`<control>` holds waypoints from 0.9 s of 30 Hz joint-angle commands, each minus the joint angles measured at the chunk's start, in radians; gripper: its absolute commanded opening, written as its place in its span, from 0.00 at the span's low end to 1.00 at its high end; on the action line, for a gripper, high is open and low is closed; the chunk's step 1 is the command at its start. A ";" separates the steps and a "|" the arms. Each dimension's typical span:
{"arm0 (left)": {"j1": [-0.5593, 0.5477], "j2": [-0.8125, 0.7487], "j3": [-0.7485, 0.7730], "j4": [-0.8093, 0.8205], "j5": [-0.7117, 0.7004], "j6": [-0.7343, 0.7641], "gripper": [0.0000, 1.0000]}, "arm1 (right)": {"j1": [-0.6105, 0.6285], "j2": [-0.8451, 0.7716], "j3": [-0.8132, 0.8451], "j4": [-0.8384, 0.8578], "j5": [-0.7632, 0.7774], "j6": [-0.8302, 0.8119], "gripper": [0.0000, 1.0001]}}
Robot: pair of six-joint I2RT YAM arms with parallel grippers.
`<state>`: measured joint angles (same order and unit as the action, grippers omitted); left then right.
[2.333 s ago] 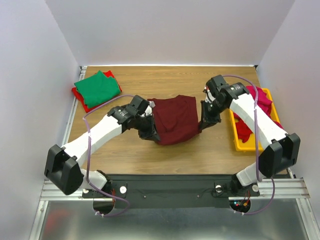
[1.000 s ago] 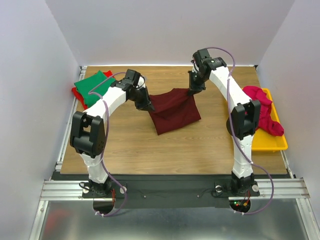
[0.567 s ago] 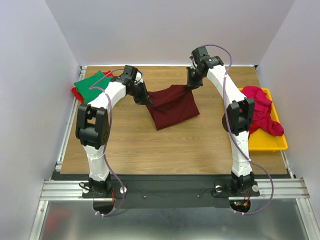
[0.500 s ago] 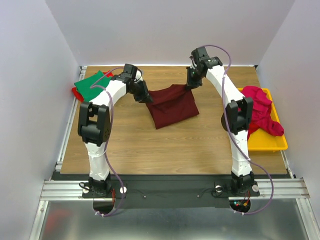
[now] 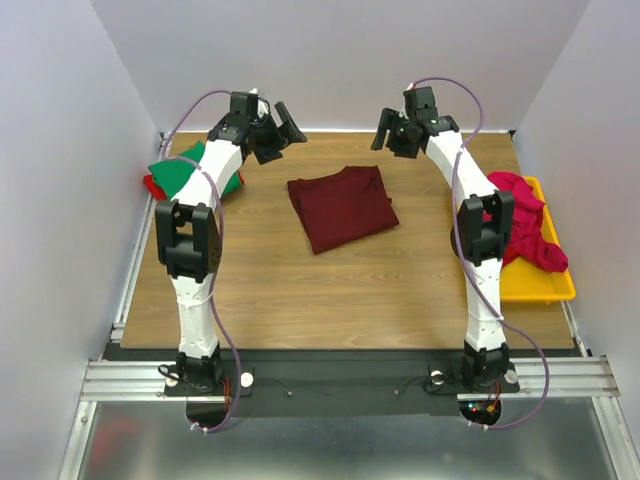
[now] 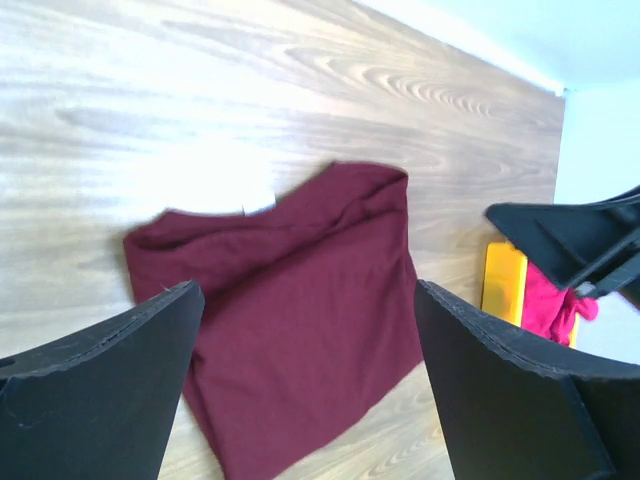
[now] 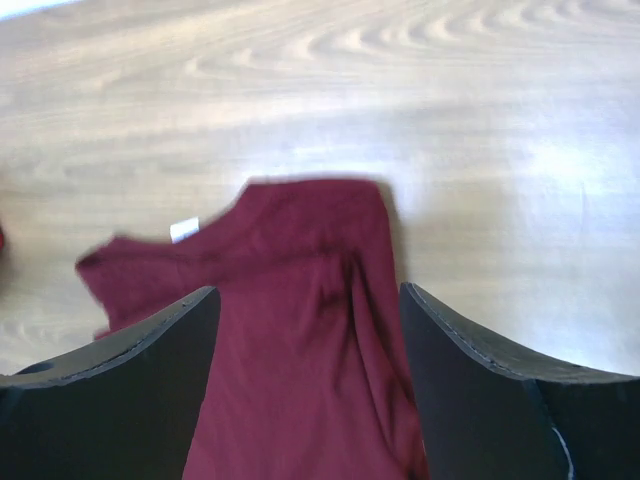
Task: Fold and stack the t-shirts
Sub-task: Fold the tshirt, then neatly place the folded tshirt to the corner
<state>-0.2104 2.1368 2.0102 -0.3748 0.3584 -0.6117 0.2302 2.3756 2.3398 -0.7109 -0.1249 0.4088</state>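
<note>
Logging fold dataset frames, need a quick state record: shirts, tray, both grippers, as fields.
maroon shirt: folded, flat on table, mid-far, nothing touching it
green shirt: folded, on top of red shirt, far left corner
pink shirt: crumpled in yellow tray, right edge
left gripper: open, empty, raised clear of the cloth
right gripper: open, empty, raised clear of the cloth

The brown wooden table (image 5: 300,290) lay bare around the folded dark maroon cloth t-shirt (image 5: 342,207), while stacked green and red cloth shirts (image 5: 175,175) blocked the far-left corner and a yellow plastic tray (image 5: 545,288) the right edge.
</note>
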 commanded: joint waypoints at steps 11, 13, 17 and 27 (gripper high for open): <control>-0.033 -0.244 -0.543 0.140 0.005 0.033 0.97 | 0.023 -0.305 -0.425 0.123 -0.165 -0.108 0.68; -0.043 -0.267 -0.576 0.160 0.005 0.033 0.97 | 0.032 -0.311 -0.465 0.136 -0.194 -0.116 0.68; -0.050 -0.298 -0.658 0.198 0.016 0.026 0.97 | 0.050 -0.309 -0.499 0.149 -0.211 -0.111 0.67; -0.057 -0.347 -0.766 0.275 0.054 0.009 0.98 | 0.067 -0.270 -0.563 0.153 -0.180 -0.096 0.59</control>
<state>-0.2615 1.8351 1.2755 -0.1539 0.3916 -0.6048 0.2928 2.1132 1.8004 -0.6003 -0.3218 0.3153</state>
